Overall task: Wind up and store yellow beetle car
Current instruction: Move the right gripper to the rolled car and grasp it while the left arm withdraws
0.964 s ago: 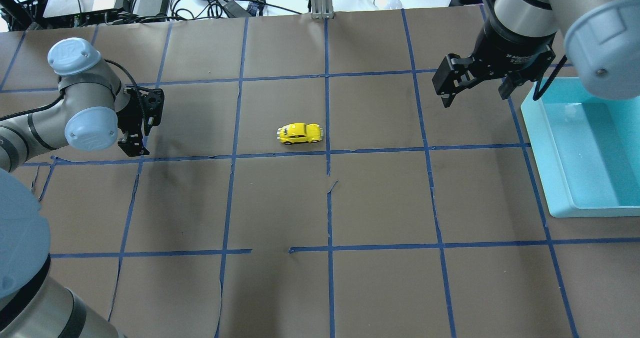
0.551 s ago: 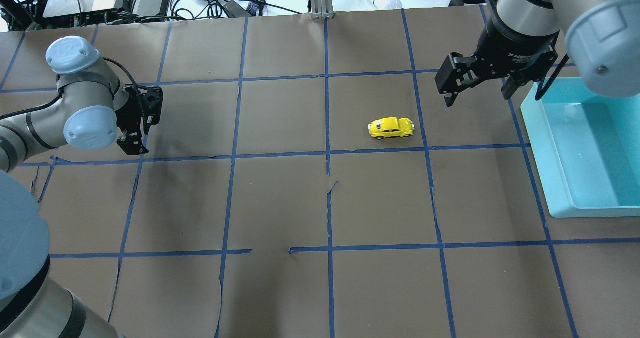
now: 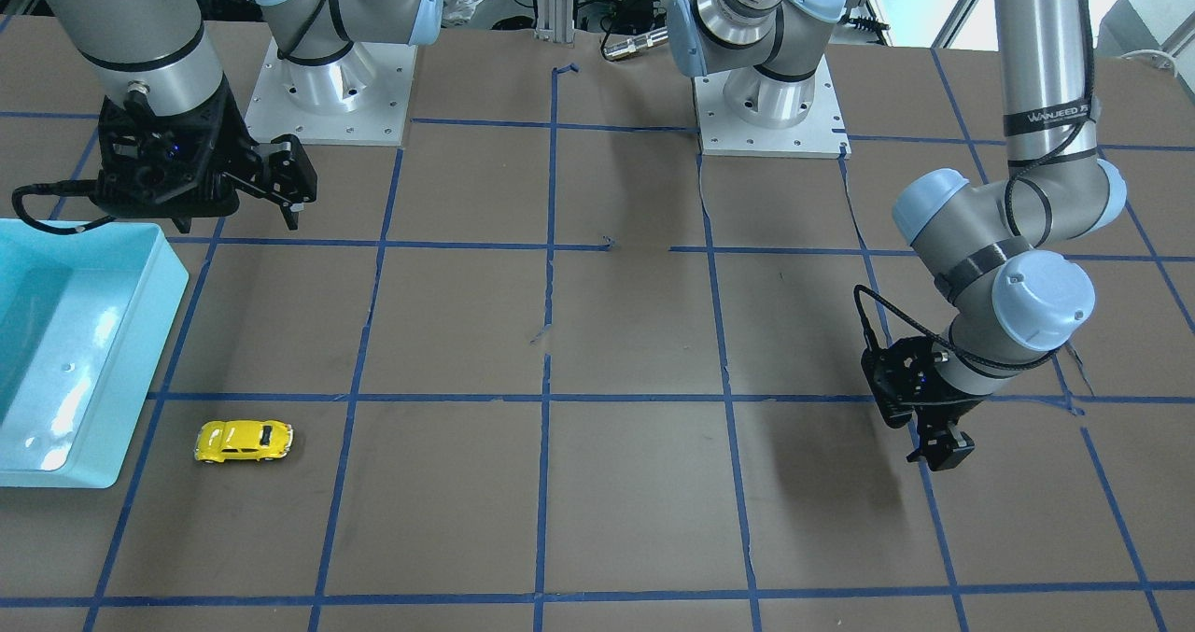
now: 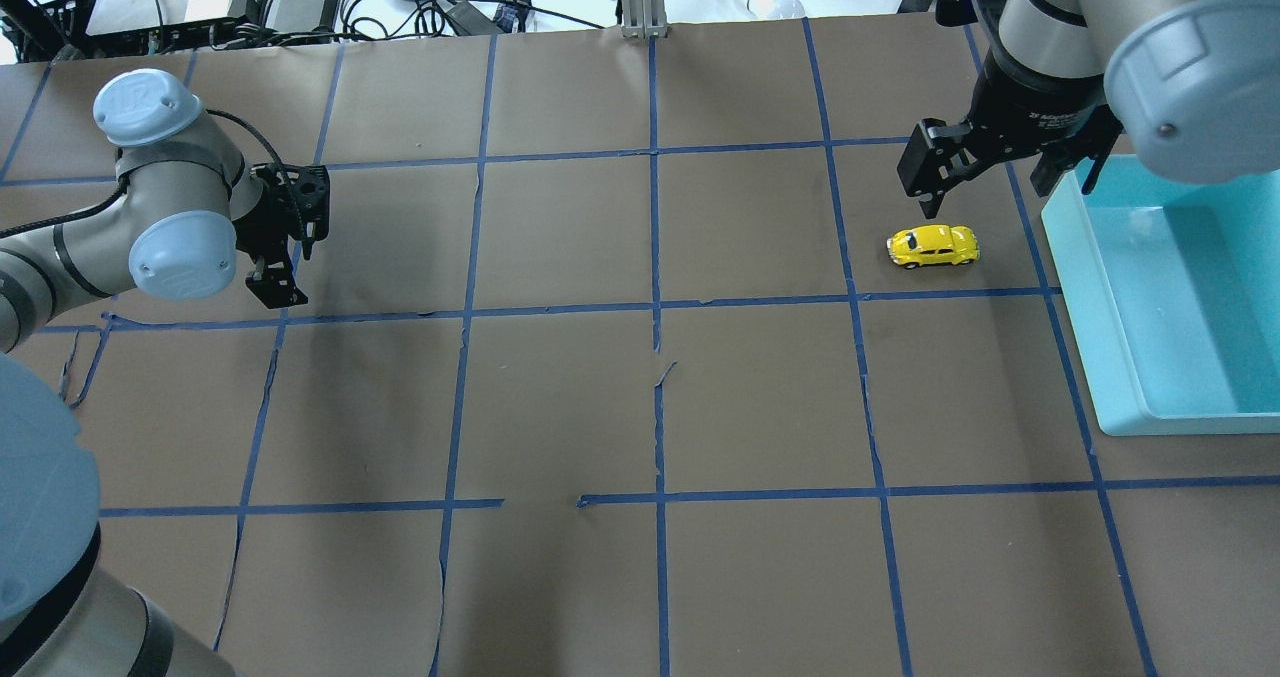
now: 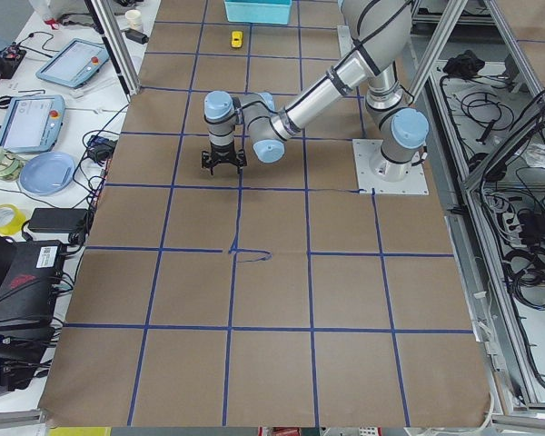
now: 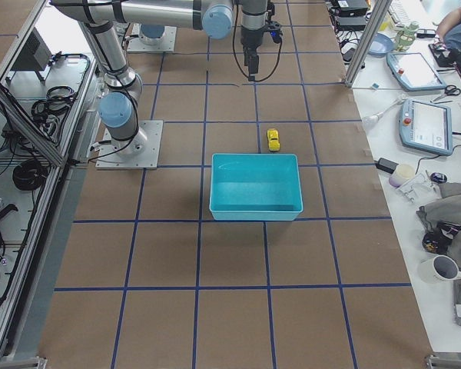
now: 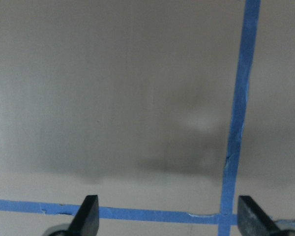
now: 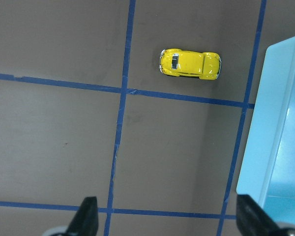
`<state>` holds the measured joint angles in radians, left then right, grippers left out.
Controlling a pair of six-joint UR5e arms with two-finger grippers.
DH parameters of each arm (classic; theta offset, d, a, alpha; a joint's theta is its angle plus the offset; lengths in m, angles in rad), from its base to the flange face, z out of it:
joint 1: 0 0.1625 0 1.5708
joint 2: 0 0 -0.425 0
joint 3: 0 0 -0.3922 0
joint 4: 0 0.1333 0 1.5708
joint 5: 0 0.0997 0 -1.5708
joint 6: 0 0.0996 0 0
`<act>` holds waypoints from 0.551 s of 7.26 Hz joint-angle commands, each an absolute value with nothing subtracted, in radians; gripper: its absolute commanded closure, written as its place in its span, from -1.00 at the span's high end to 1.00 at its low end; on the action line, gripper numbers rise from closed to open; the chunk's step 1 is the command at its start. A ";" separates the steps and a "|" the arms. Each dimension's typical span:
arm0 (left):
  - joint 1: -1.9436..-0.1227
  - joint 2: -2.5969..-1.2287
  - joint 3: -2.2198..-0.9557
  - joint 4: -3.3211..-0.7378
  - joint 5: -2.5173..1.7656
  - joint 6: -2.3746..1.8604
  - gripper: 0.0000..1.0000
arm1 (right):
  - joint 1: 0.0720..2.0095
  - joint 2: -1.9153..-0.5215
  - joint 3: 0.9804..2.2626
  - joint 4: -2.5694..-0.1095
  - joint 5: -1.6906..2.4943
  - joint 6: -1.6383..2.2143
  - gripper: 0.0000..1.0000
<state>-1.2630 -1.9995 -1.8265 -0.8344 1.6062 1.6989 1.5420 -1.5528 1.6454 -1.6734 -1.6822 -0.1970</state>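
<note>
one brown paper-covered table [image 4: 560, 397], marked into squares with blue tape [image 4: 655, 227], carries everything. two arms reach over it: the left arm [image 4: 150, 217] on the left side and the right arm [image 4: 1060, 17] at the far right. a light blue bin [image 4: 1180, 422] sits on the table's right part. the left gripper [image 7: 168, 221] hangs over bare paper, jaws spread wide with nothing between them, well apart from the car. the right gripper [image 8: 167, 221] hovers by the bin's far left corner, jaws likewise spread and empty. the yellow car [image 4: 933, 246] stands on its wheels on the table, near the bin's left wall without touching it, close to the right gripper and held by neither.
</note>
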 commanded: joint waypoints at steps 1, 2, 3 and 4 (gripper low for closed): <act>-1.270 -1.933 -1.822 -0.894 1.572 1.513 1.00 | 1.528 -1.485 1.660 -1.800 -1.692 -0.513 1.00; -1.272 -1.874 -1.810 -0.967 1.572 1.373 1.00 | 1.504 -1.455 1.663 -1.837 -1.686 -0.711 1.00; -1.297 -1.823 -1.804 -1.018 1.572 1.207 1.00 | 1.462 -1.422 1.666 -1.868 -1.677 -0.932 1.00; -1.345 -1.784 -1.792 -1.069 1.572 1.001 1.00 | 1.415 -1.395 1.677 -1.887 -1.674 -1.094 1.00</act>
<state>-1.2990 -1.8405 -1.8051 -1.0019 1.5732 1.2372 1.4695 -1.4330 1.6663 -1.8538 -1.6799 -0.8592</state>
